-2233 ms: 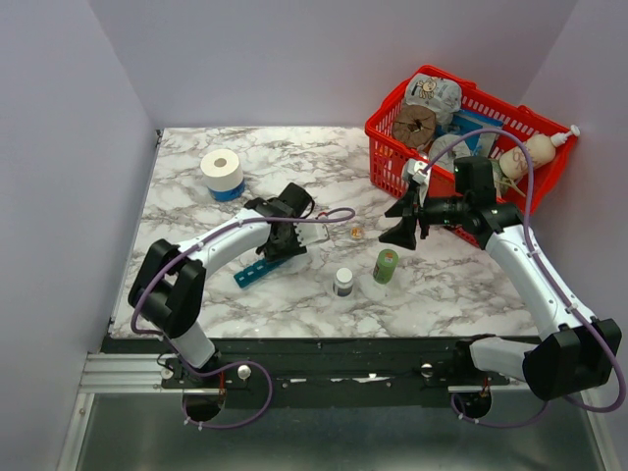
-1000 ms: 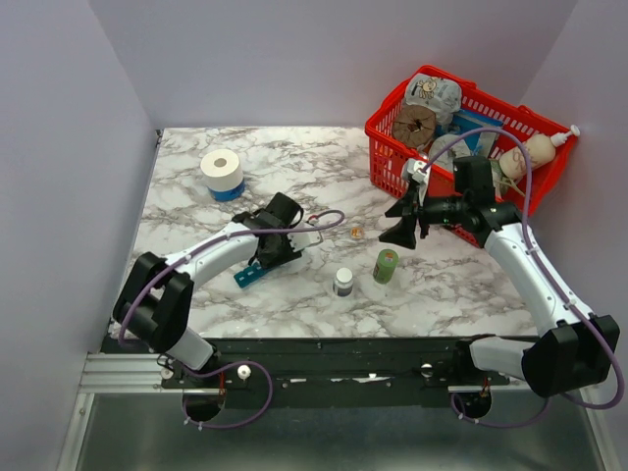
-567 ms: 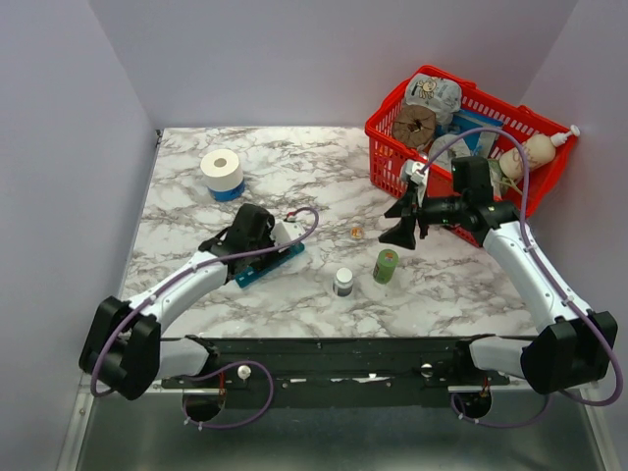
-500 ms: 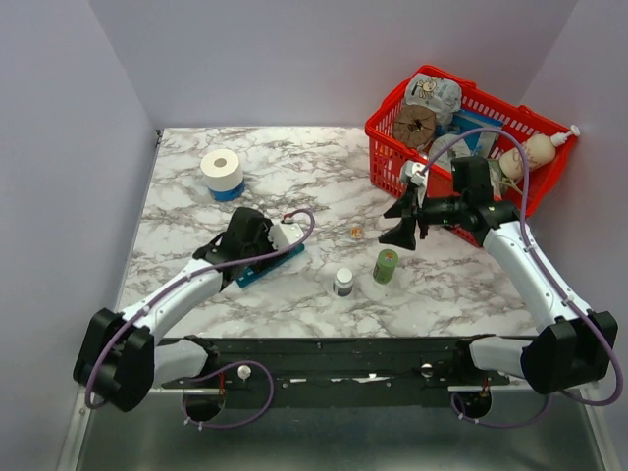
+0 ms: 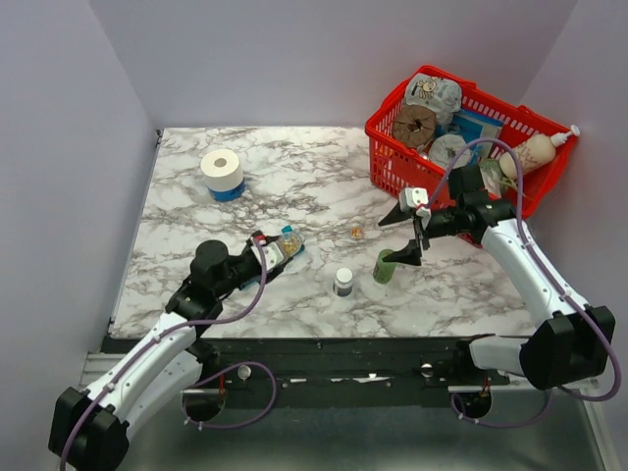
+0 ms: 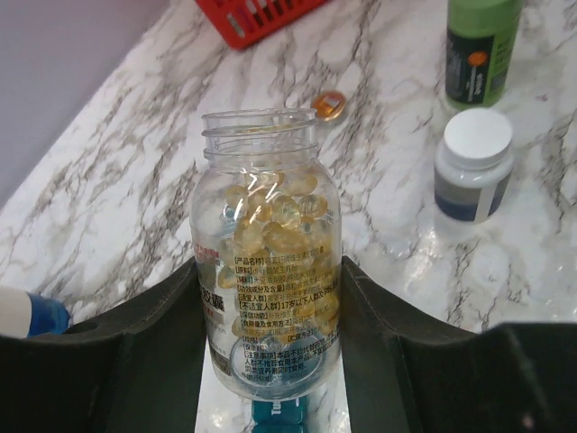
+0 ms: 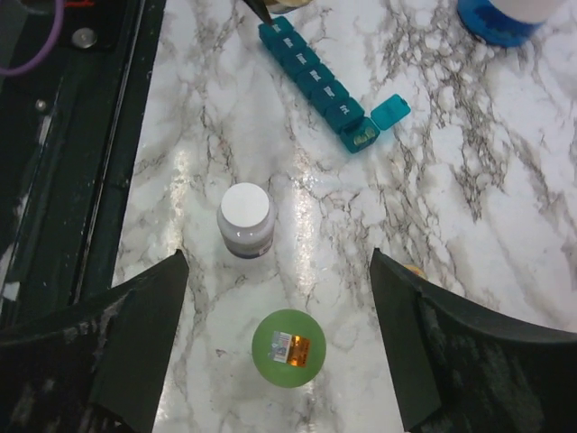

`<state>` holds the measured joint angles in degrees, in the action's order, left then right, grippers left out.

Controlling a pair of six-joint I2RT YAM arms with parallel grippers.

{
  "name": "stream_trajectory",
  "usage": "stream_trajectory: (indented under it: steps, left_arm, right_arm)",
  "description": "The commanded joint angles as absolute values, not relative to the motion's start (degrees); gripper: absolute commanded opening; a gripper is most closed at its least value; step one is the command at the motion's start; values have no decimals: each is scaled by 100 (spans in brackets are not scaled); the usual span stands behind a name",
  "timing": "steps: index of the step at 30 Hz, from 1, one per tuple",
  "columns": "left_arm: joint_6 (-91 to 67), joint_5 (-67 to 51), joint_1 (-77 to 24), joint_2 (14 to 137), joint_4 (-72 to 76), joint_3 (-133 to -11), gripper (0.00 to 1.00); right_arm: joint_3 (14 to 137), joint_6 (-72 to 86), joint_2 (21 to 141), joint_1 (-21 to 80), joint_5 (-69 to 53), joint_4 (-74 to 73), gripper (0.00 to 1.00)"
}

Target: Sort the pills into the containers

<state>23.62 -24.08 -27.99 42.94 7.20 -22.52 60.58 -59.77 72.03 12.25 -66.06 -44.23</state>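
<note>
A clear uncapped bottle (image 6: 270, 271) full of yellowish pills (image 6: 275, 221) stands between the fingers of my left gripper (image 6: 270, 271), which is shut on it. In the top view that gripper (image 5: 280, 247) is a little left of the middle of the table. The blue strip of containers (image 7: 311, 81) lies just under and beyond the bottle; its end compartment (image 7: 363, 135) is open with pills inside. My right gripper (image 7: 278, 271) is open and hovers above the green bottle (image 7: 288, 347), not touching it. Seen from the top, it (image 5: 404, 237) is over the green bottle (image 5: 385, 265).
A white bottle (image 5: 342, 282) stands left of the green bottle. The tan cap (image 5: 356, 232) lies loose on the marble. A red wire basket (image 5: 388, 147) of goods fills the back right. A white roll on a blue base (image 5: 222, 172) sits back left.
My left arm has risen with the bottle still gripped. My right gripper has dropped closer over the green bottle and spread its fingers wider.
</note>
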Motion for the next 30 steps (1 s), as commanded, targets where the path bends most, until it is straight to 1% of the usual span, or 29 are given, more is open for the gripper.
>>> stream_trajectory:
  steps: [1,2,4,5,6,7,9,10,11,13,14,19,25,30]
  left_arm:
    - [1855,-3365,-2795,3710,1748,-2066,0]
    - [1837,-3392,-2795,3657,1766,-2048,0]
    - [1802,-3454,-2804,3490,1723,-2039,0]
    - [1784,-3506,-2804,3428,1714,-2030,0]
    - [1775,-3542,-2795,3367,1705,-2013,0]
    - [1758,-3585,-2804,3244,1688,-2013,0]
    - [1775,-3612,-2804,3103,1530,-2021,0]
    - [1801,-3612,-2804,2946,1468,-2013,0]
    - [1810,-3595,-2795,2866,1398,-2004,0]
    - [1828,-3525,-2795,2612,1362,-1925,0]
    - [1863,-3481,-2795,2541,1301,-1890,0]
    - [2284,-3086,-2804,2400,1012,-1863,0]
    - [2408,-2927,-2795,2267,1020,-1811,0]
    - [2408,-2979,-2786,2259,1046,-1811,0]
  right_arm:
    - [6889,-8013,7619,1195,-7452,-5623,99]
    - [7047,-8198,7725,1213,-7584,-6025,100]
    - [7450,-8333,8048,1344,-7638,-6205,100]
    - [7558,-8167,8155,1406,-7498,-6022,100]
    - [7663,-7599,8278,1467,-7288,-5829,100]
    - [7864,-7333,8479,1572,-6747,-5627,100]
    - [8111,-6614,8718,1643,-6182,-5125,100]
    - [8278,-6392,8849,1713,-5570,-5028,100]
    - [8706,-6216,9190,1723,-5294,-5019,100]
    - [9104,-5977,9569,1784,-4636,-5176,99]
    - [9419,-5898,9876,1793,-4449,-5264,99]
    - [9869,-5669,10642,2056,-3492,-5370,99]
    - [10151,-5607,11389,2276,-3165,-5396,98]
    - [10117,-5686,11716,2469,-3085,-5449,97]
